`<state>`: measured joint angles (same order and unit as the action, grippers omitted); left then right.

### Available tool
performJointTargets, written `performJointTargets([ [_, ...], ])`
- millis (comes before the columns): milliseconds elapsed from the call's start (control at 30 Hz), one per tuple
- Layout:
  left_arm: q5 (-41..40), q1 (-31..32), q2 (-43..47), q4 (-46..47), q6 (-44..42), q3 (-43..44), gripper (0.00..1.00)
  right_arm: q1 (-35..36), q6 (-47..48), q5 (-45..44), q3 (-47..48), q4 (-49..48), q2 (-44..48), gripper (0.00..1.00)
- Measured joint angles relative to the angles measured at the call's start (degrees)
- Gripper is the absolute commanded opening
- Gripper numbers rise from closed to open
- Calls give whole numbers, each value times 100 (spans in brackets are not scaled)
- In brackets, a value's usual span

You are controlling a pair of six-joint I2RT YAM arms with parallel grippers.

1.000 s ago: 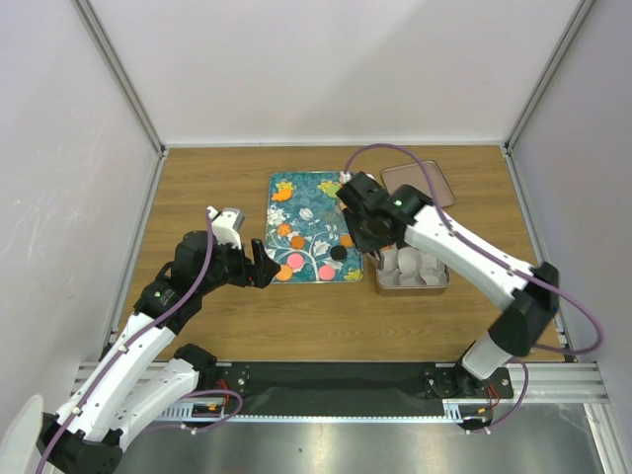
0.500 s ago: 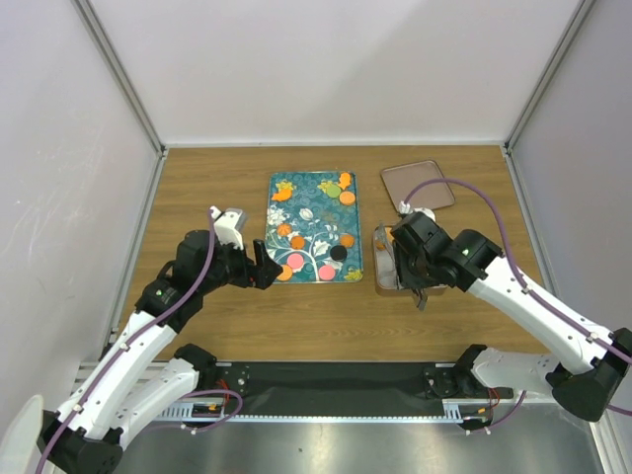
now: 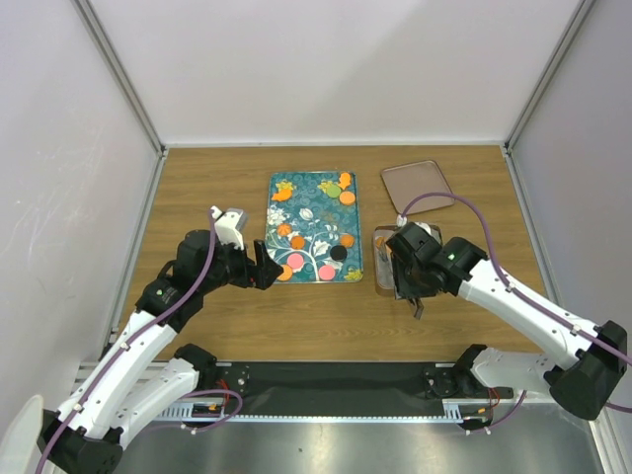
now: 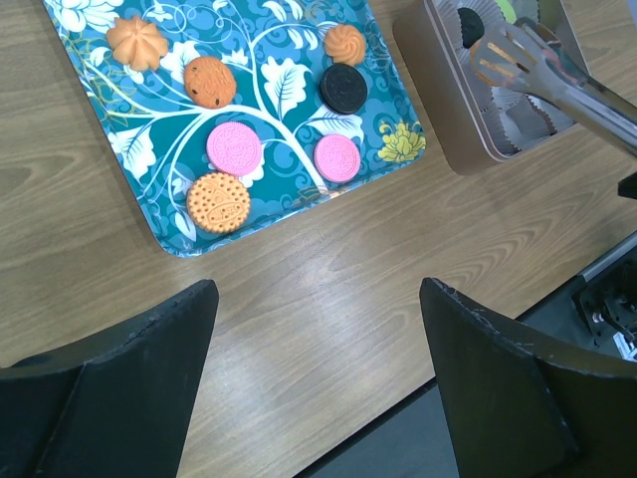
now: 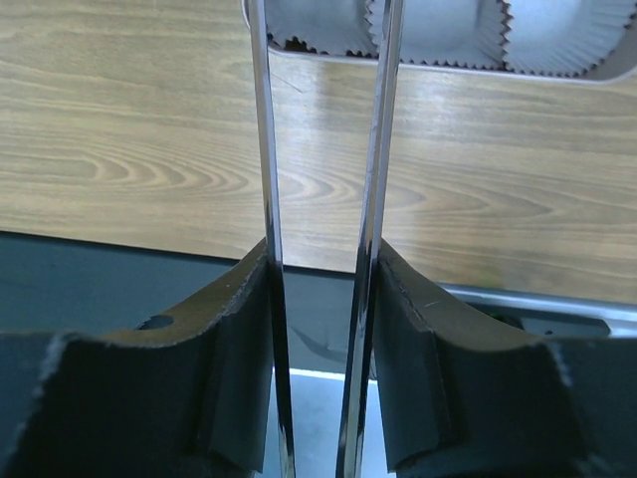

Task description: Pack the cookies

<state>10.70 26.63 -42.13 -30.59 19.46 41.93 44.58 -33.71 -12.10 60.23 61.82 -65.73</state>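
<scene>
Probably a robotics lab cell: plain white panels (image 3: 326, 69), aluminium framing (image 3: 118, 74), a wood-grain table (image 3: 326, 316).

On wooden table (image 3: 217, 178): teal flowered tray (image 3: 306, 197), square tin (image 4: 443, 110) of grey paper cups (image 5: 438, 30) just right, brown lid (image 3: 418, 185) behind, tongs (image 4: 557, 85) over tin.

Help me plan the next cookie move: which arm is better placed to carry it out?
Right, probably: the right gripper is shut on the tongs, tips over the tin beside the tray of cookies. The left gripper hangs open and empty off the tray's near corner.
</scene>
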Motion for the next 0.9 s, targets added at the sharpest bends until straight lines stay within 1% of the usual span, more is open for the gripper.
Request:
performJointTargets([
  [400,0,0,-22,0,0,0,89,-278,31,232,-238,-448,-136,46],
  [500,0,0,-24,-2,0,0,89,-299,31,273,-295,-485,-136,47],
  [633,0,0,-24,0,0,0,89,-310,33,315,-326,-503,-136,49],
  [900,0,0,-24,-2,0,0,89,-321,33,354,-374,-529,-133,51],
])
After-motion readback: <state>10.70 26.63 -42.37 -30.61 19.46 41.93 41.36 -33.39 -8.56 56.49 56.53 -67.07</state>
